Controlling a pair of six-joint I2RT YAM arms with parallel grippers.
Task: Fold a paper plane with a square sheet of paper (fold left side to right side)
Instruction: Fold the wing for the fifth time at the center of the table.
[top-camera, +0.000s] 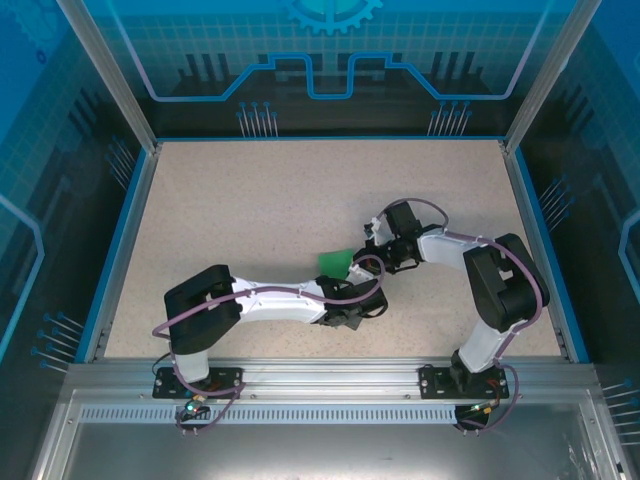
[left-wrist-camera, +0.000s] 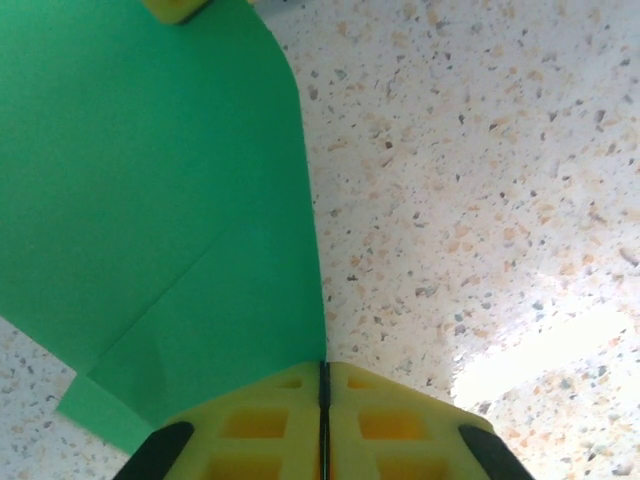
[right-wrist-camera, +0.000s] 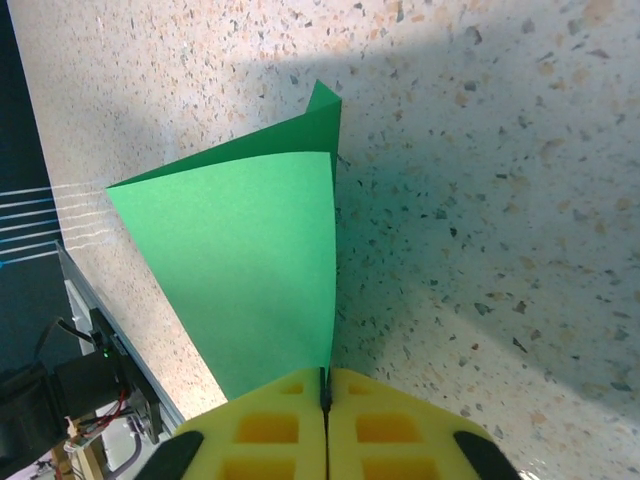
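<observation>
The left hand (left-wrist-camera: 322, 372) and right hand (right-wrist-camera: 325, 375), both pressed together, each pinch the thin bright green paper sheet (top-camera: 333, 262) by its edge, apparently to carry one side across.

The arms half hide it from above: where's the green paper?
In the top view the green paper is near the middle of the table, between both wrists, with the left fingers and right fingers each pinching its edge.

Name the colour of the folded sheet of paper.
Plain bright green sheet of paper, clearest in the right wrist view.
</observation>
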